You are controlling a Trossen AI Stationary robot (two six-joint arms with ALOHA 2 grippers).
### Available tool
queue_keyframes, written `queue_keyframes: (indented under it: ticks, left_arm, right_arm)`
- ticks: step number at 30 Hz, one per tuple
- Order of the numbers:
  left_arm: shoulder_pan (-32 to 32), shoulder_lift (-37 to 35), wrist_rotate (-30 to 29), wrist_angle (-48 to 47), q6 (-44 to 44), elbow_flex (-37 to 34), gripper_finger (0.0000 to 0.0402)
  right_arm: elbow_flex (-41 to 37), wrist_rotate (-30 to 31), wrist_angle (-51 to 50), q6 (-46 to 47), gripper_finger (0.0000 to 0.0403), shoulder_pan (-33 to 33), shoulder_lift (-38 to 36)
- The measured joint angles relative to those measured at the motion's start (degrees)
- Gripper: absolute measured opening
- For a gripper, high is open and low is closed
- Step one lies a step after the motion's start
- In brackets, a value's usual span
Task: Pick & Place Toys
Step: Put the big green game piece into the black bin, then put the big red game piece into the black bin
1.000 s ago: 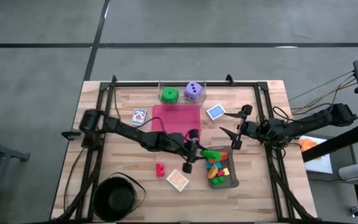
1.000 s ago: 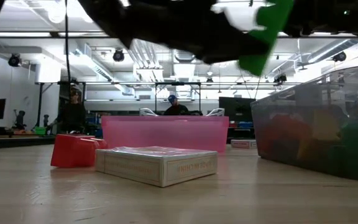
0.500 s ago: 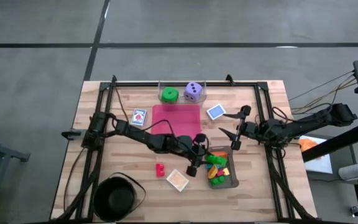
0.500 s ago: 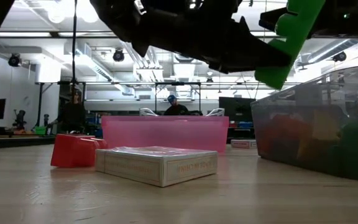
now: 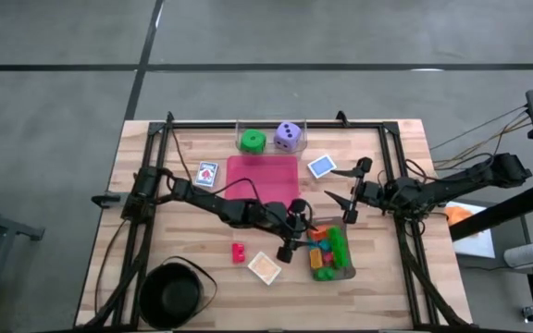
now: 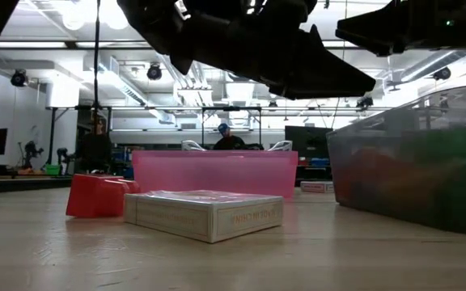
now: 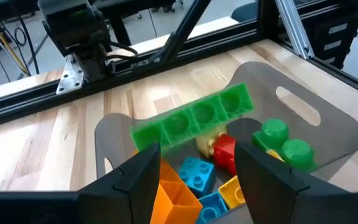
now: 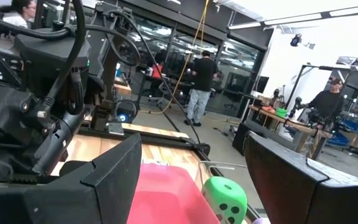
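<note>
The left gripper point(image 7: 194, 165) is seen above the grey tray point(image 5: 346, 265), its fingers point(image 7: 132, 180) spread apart and empty. Just beyond them the long green brick point(image 7: 191, 118) has been let go and lies over the other bricks point(image 5: 322, 254) in the tray, its long axis running across the gap between the fingers. Beside the tray, on the table point(image 5: 192, 240), a red brick point(image 5: 238, 252) and an orange card point(image 5: 265, 267) remain, nearer the left arm. Beyond the tray, the right gripper point(image 5: 348, 203) waits with its fingers open, holding nothing.
</note>
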Motion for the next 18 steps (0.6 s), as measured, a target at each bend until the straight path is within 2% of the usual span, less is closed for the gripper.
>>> queue_keyframes:
  ticks: [12,18]
  left_arm:
    - [-0.4,-2.2,1.1,-0.7,0.4,-0.2,0.0209]
    - [-1.0,-5.1,0.4,1.1,-2.0,-3.8,0.021]
  right_arm:
    - [-0.1,0.0,0.0,0.4,0.0282,0.0,0.3]
    - [-0.1,-0.2,-0.1,1.1,0.0282,0.0,1.4]
